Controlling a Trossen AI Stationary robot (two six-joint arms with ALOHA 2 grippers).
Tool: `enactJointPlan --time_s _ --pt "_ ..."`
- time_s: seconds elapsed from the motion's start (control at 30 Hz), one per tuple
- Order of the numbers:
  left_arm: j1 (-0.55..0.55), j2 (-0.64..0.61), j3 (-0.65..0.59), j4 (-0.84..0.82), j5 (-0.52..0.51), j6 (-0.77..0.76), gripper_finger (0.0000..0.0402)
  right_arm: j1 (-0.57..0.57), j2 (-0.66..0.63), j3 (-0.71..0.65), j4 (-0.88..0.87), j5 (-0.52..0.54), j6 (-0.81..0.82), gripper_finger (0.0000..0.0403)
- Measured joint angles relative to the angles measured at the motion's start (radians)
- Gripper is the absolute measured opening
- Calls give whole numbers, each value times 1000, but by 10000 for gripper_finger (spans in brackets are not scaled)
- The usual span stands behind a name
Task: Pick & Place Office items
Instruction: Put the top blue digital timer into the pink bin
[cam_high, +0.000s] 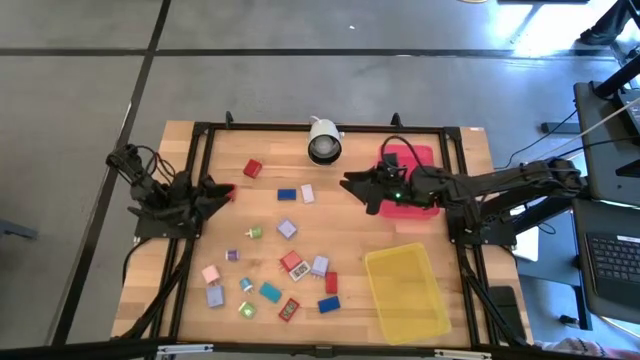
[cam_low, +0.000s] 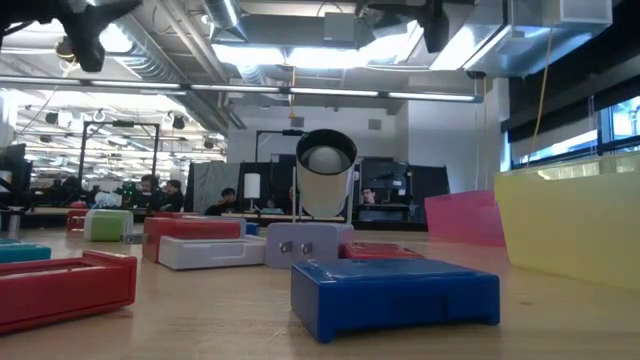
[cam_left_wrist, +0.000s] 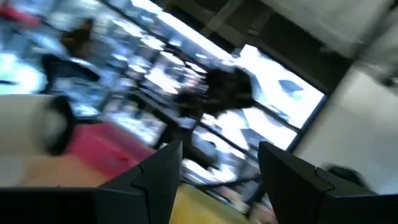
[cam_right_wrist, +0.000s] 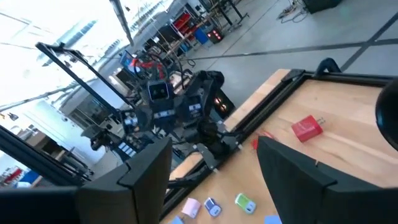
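Observation:
The office items lie flat on the wooden table: a red block (cam_high: 252, 168) (cam_right_wrist: 306, 129), a blue one (cam_high: 287, 194), a lilac one (cam_high: 308, 192) and several more toward the near edge (cam_high: 290, 265). A blue block (cam_low: 395, 290) fills the low view's foreground. My left gripper (cam_high: 226, 190) (cam_left_wrist: 217, 180) hovers open at the table's left edge, nothing between its fingers. A small red bit (cam_high: 230, 189) shows by its fingertips; what it is I cannot tell. My right gripper (cam_high: 350, 186) (cam_right_wrist: 214, 180) is open and raised, level, just left of the red tray (cam_high: 418, 158), with nothing between its fingers.
A white round camera (cam_high: 323, 142) stands at the far middle. A yellow tray (cam_high: 405, 292) lies at the near right, and the red tray lies under my right arm. A black frame (cam_high: 200, 130) runs around the table. Bare wood (cam_high: 340, 230) lies between the blocks and the trays.

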Motion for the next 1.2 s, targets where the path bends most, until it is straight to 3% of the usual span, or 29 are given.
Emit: enactJointPlan --time_s 0.1,0.3,0.63,0.87,1.0,1.2 --pt "0 5 0 -2 -91 -52 208 0 11 0 2 0 0 240" --pt "43 113 0 -3 -98 -103 212 0 33 0 2 0 0 240" --pt "231 347 23 -5 53 -221 212 -18 51 0 2 0 33 240" --pt "400 521 151 -18 237 -14 212 -47 51 0 8 0 90 240" --pt "488 623 220 -144 386 114 212 -59 51 0 8 0 119 240" --pt "617 759 232 -267 415 230 212 -60 51 0 8 20 160 240"
